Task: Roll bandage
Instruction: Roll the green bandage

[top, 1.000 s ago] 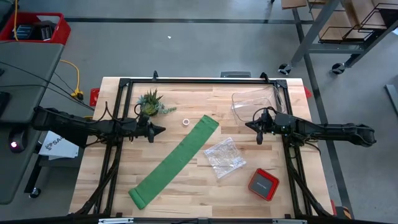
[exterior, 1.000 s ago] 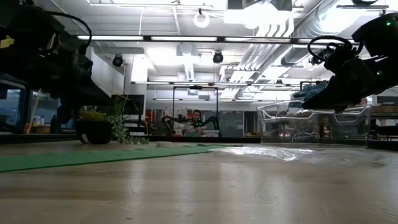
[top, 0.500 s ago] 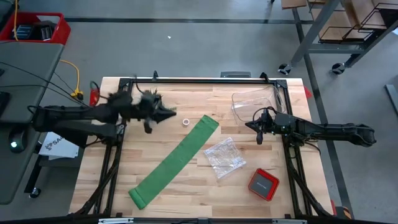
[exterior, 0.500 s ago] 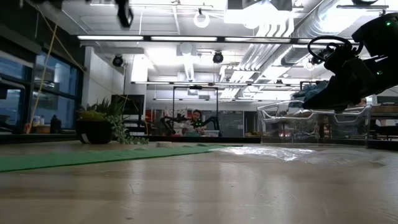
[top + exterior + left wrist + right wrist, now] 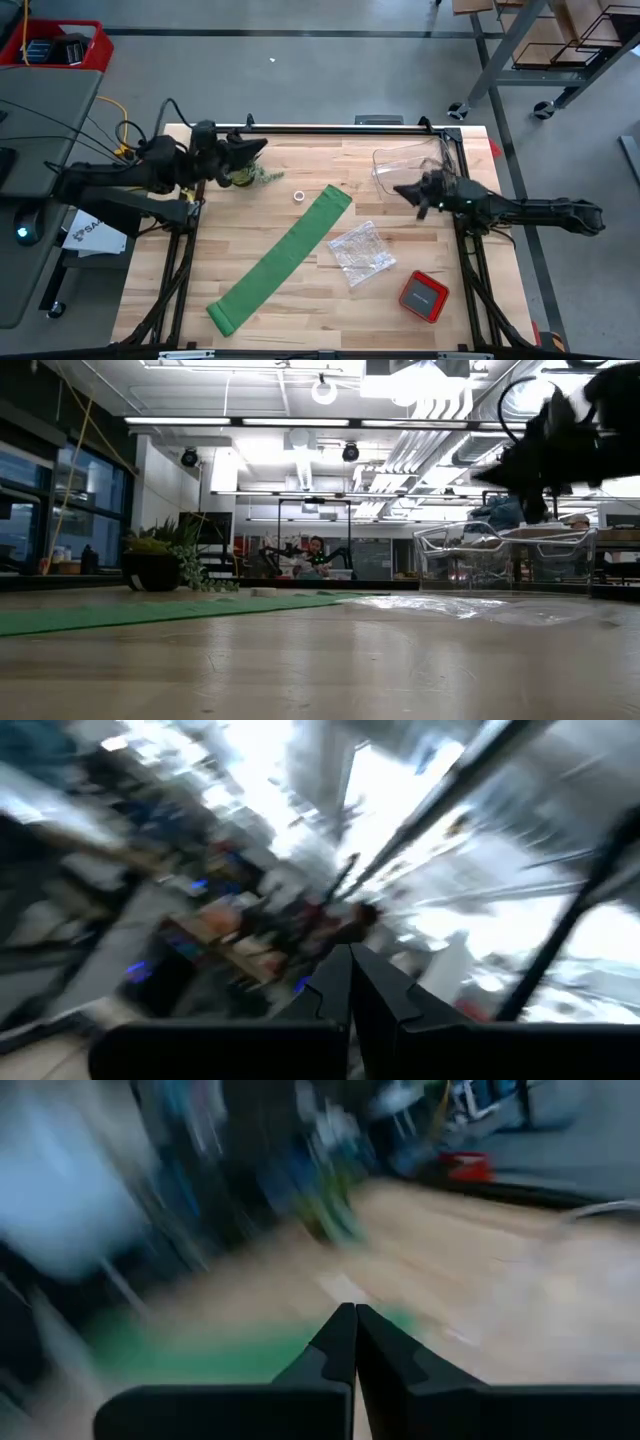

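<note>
the bandage [image 5: 283, 259] lies unrolled as 1 long flat green strip, running diagonally from the lower left of the high view up to its centre. it rests flat on the tabletop [image 5: 300, 310], with neither end lifted or curled, so rolling has not yet begun. its lower-left end shows a slight fold, which by judgement makes that end a workable place to start the roll.

the left gripper [image 5: 262, 145] sits at the upper left of the high view, above the small potted plant [image 5: 262, 175] and well apart from the strip. its fingers are pressed together and hold nothing. the left wrist view shows only the room beyond the closed tips [image 5: 350, 970], so this arm appears raised off the surface.

the right gripper [image 5: 400, 189] sits right of centre in the high view, just beside the clear plastic container [image 5: 400, 162], also pressed together and empty. the right wrist view looks over the closed tips [image 5: 354, 1328] toward a blurred green area, presumably the strip.

a white tape ring [image 5: 298, 195] lies near the upper end of the strip. a crinkly clear bag [image 5: 359, 251] lies just beside the strip's right edge, and a red box [image 5: 423, 296] sits at the lower right. these items may obstruct a sideways approach.
</note>
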`<state>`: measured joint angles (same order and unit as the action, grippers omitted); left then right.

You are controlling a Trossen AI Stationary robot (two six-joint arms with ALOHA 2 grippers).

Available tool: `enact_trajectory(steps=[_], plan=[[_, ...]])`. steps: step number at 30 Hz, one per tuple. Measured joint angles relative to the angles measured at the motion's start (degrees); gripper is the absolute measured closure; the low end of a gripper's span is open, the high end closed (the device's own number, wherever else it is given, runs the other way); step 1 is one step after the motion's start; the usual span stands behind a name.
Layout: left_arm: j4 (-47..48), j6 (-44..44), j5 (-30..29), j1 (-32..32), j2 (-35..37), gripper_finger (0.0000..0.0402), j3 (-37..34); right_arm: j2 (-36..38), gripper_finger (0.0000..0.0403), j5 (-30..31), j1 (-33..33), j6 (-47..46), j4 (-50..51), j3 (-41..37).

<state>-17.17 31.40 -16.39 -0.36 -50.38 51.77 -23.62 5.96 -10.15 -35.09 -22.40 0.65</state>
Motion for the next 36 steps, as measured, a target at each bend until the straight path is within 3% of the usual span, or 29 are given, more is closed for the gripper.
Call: enact_trajectory(steps=[2, 3, 6, 8, 13, 17, 20, 23, 26, 30, 36], plan=[[10.2, 0.6, -4.5, -1.4, -0.1, 0.0401, 1.7, 0.0, 0.0402, 1.4, 0.0, -15.9, -6.2, 0.8], [16.3, 2.3, -6.6, -2.0, -0.3, 0.0401, 2.7, -0.2, 0.0402, 1.5, 0.0, -19.3, -8.3, 1.6], [33.1, 11.5, -8.9, -3.5, -1.1, 0.0401, 5.5, -2.0, 0.0402, -1.7, 0.7, -20.2, -11.8, 6.4], [38.6, 16.6, -6.5, -5.2, -2.3, 0.0401, 6.4, -4.5, 0.0402, -3.8, 1.6, -17.2, -10.1, 12.1], [49.1, 30.4, 3.4, -13.1, -6.1, 0.0401, 6.4, -14.2, 0.0402, -8.3, 3.0, -2.0, 13.3, 28.8], [54.4, 45.7, 4.8, -23.6, -11.1, 0.0401, 6.1, -21.2, 0.0402, -10.0, 3.2, 8.8, 33.0, 39.6], [60.9, 64.5, 4.9, -31.4, -15.5, 0.0401, 6.1, -24.9, 0.0402, -10.1, 3.2, 12.1, 42.9, 44.7], [62.6, 83.2, 5.1, -39.2, -21.2, 0.0401, 6.1, -27.2, 0.0402, -10.9, 3.2, 13.1, 46.9, 46.8], [60.1, 96.9, 9.8, -45.5, -26.9, 0.0401, 6.1, -27.8, 0.0402, -12.5, 3.2, 13.1, 47.5, 46.8], [58.9, 100.5, 24.4, -48.6, -33.7, 0.0401, 7.1, -27.9, 0.0402, -13.6, 3.2, 13.1, 48.0, 45.5], [60.4, 100.5, 32.1, -51.4, -40.3, 0.0401, 8.1, -27.9, 0.0402, -13.6, 3.2, 12.6, 47.8, 45.4]])
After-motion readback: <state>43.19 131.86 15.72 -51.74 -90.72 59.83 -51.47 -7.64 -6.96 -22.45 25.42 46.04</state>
